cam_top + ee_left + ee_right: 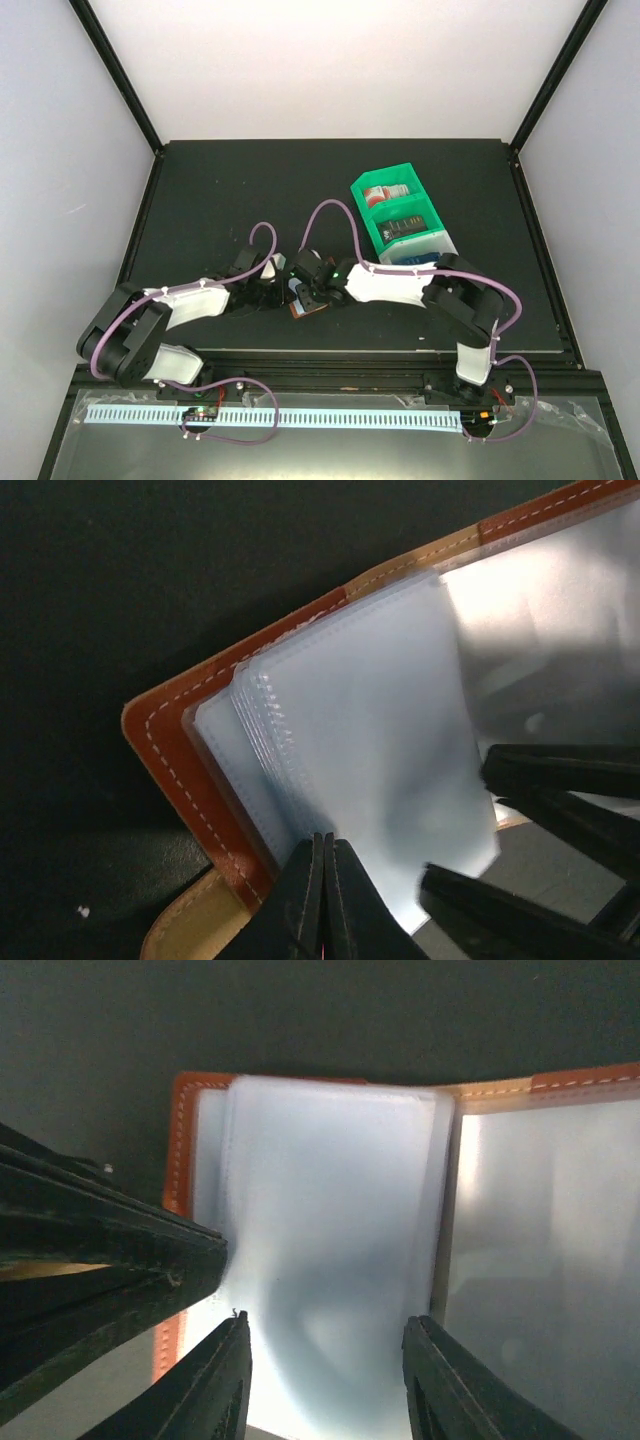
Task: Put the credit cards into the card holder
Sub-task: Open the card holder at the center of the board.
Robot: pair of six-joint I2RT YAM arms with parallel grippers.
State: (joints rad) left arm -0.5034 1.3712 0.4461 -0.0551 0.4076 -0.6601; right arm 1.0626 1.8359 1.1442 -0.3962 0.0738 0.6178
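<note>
Meeting over the middle of the black table point(220, 200), both arms work on the card holder point(303, 308), which lies open and flat just in front of the two wrists, its brown stitched cover spread on the dark surface. The clear sleeves point(330, 1210) stand fanned up from the spine as a loose stack, and no card shows inside any of them. The left gripper point(322, 900) has its two fingers pressed fully together, their tips lying against the near edge of the sleeve stack; whether a sleeve is nipped between them cannot be told. The right gripper point(330, 1380) stands partly spread, one finger on either side of the raised sleeve, with nothing clamped. The credit cards point(405, 222) rest well apart from the holder, in the green tray point(364, 207) at the far right of the table: red-and-white ones in the far compartment, dark ones in the middle compartment.
</note>
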